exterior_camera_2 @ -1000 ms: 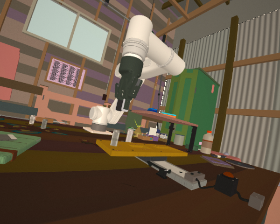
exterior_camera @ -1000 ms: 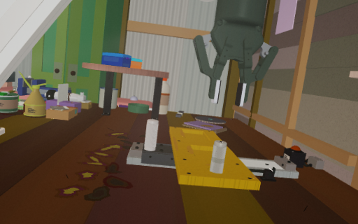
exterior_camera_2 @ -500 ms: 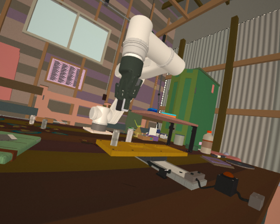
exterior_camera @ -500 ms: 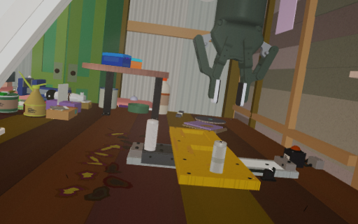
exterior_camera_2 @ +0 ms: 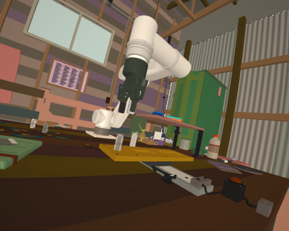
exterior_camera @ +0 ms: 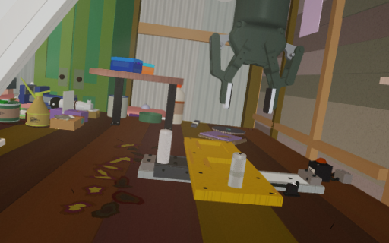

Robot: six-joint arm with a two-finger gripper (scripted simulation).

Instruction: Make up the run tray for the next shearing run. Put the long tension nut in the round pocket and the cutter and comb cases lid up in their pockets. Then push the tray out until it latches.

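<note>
A long grey threaded nut (exterior_camera: 237,170) (exterior_camera_2: 118,142) stands upright in the yellow tray (exterior_camera: 229,175) (exterior_camera_2: 146,153), near its front end. A second pale cylinder (exterior_camera: 164,146) (exterior_camera_2: 134,139) stands upright just off the tray, on the grey base plate (exterior_camera: 166,170). My gripper (exterior_camera: 248,99) (exterior_camera_2: 127,107) hangs well above the tray, open and empty. A blue case (exterior_camera: 126,64) (exterior_camera_2: 157,113) and an orange-and-teal case (exterior_camera: 148,68) (exterior_camera_2: 174,118) sit on a small raised table (exterior_camera: 136,76). The tray's rectangular pockets are empty.
The rail (exterior_camera_2: 179,176) and its end block (exterior_camera: 310,177) stick out from under the tray on the right. A black box with a red button (exterior_camera_2: 233,189) lies past it. Purple booklet (exterior_camera: 222,136), bottle (exterior_camera_2: 213,146), oil can (exterior_camera: 37,112) and tins crowd the back.
</note>
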